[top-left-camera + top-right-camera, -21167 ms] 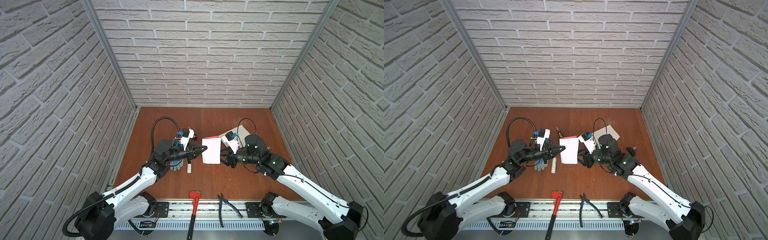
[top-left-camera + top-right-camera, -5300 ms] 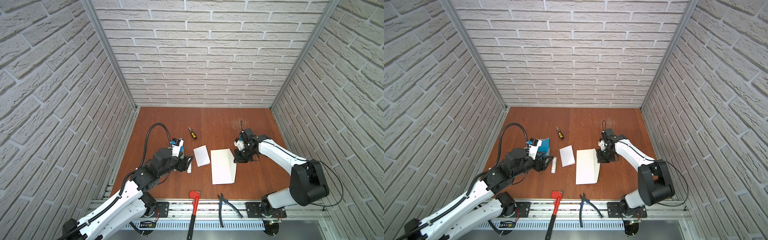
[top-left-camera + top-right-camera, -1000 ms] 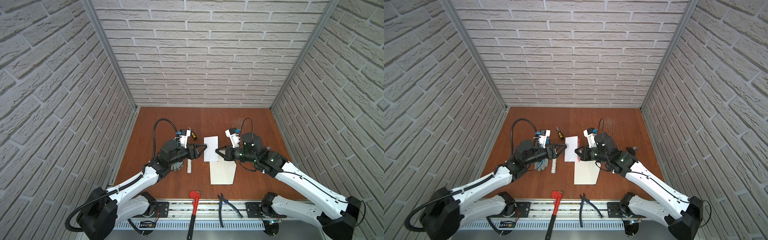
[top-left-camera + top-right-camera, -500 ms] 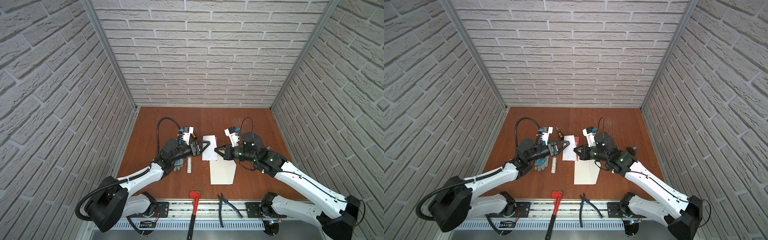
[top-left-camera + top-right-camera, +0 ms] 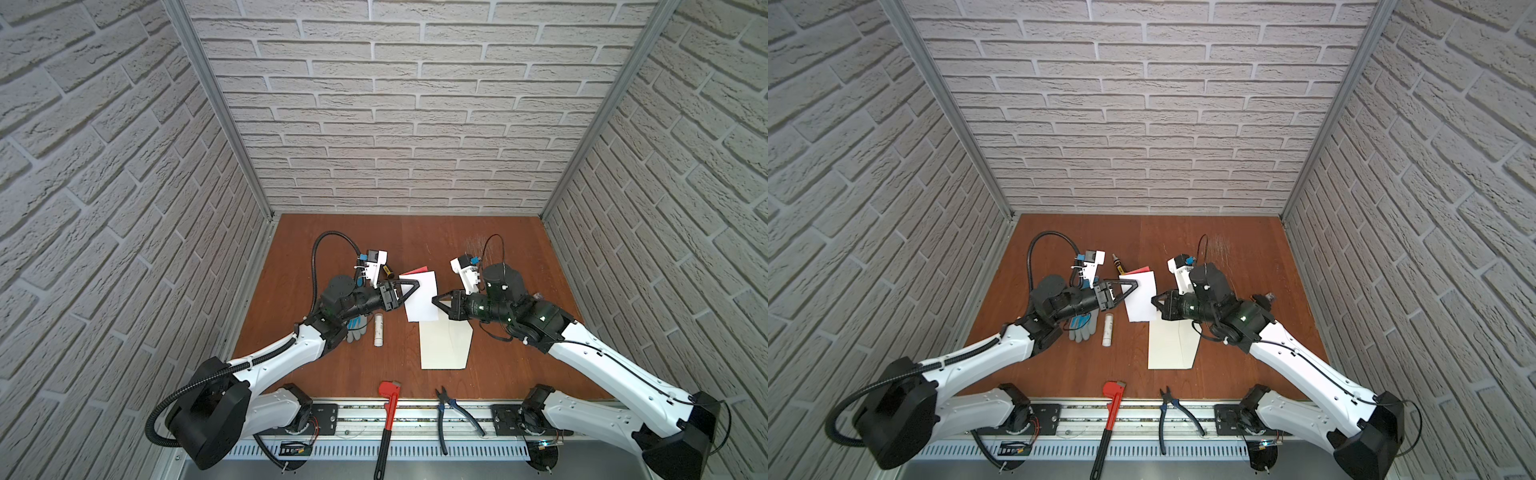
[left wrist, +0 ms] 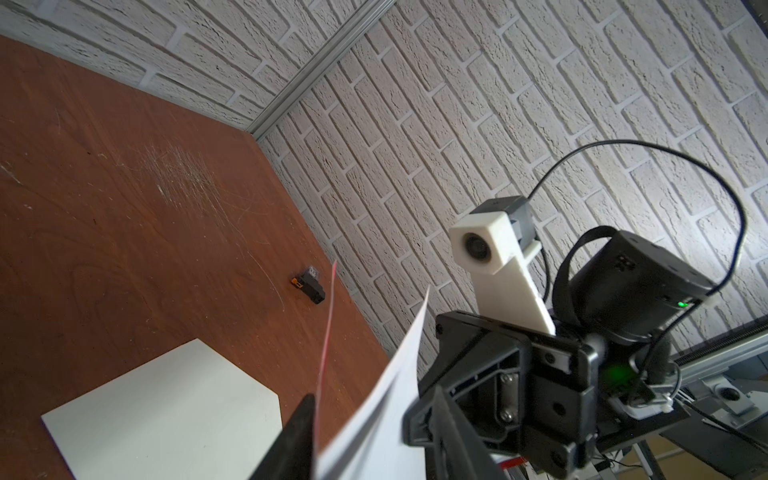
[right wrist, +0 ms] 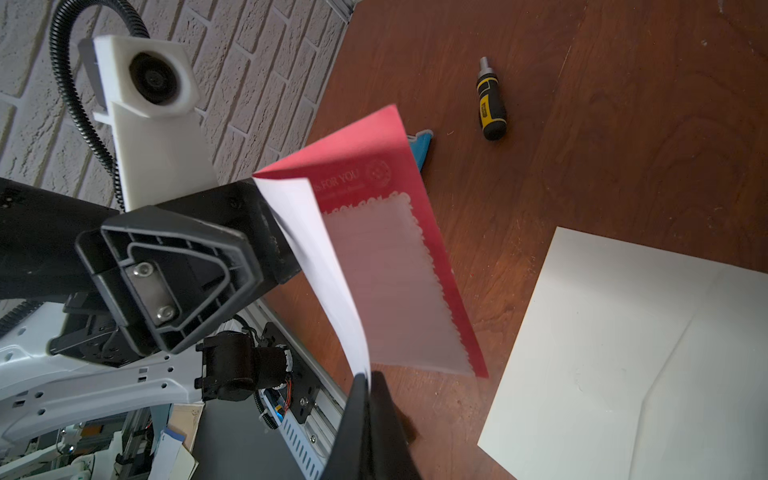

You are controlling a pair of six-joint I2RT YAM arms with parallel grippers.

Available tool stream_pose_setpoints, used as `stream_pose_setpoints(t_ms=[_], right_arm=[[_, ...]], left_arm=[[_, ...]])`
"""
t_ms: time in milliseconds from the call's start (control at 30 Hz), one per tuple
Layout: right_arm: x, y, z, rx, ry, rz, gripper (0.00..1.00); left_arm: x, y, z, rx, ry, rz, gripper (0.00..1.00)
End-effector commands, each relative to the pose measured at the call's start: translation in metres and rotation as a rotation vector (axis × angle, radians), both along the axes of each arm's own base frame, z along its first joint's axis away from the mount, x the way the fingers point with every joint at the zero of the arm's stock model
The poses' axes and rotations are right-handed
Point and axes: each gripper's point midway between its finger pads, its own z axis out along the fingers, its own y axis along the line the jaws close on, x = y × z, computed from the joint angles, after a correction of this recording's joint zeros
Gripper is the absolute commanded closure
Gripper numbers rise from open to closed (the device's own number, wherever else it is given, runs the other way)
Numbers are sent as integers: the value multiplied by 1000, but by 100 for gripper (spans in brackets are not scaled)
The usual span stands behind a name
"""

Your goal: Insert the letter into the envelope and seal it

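Above the surface [image 5: 498, 365], the right end effector [image 5: 434, 300] pinches the letter [image 5: 422, 297]; the left end effector [image 5: 413, 286] stands spread around its opposite edge.

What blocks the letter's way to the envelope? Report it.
Nothing visible does. The letter, pinched by the right gripper with the left gripper at its other edge, hangs near the envelope; no object lies between them.

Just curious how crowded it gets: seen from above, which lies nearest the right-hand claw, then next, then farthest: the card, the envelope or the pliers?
In a top view:
1. Card, pinched in the right gripper itself.
2. Envelope, lying flat just in front of it.
3. Pliers, farthest, at the front edge.
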Motion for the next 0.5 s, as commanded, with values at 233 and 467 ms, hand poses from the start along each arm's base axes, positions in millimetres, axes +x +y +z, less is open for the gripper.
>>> stream_pose_setpoints(t_ms=[233, 467], right_arm=[[1, -2, 0, 12, -24, 2, 93], [-3, -10, 5, 30, -103, 14, 38]], left_arm=[[-2, 0, 22, -25, -73, -19, 86], [-6, 5, 24, -27, -88, -12, 100]])
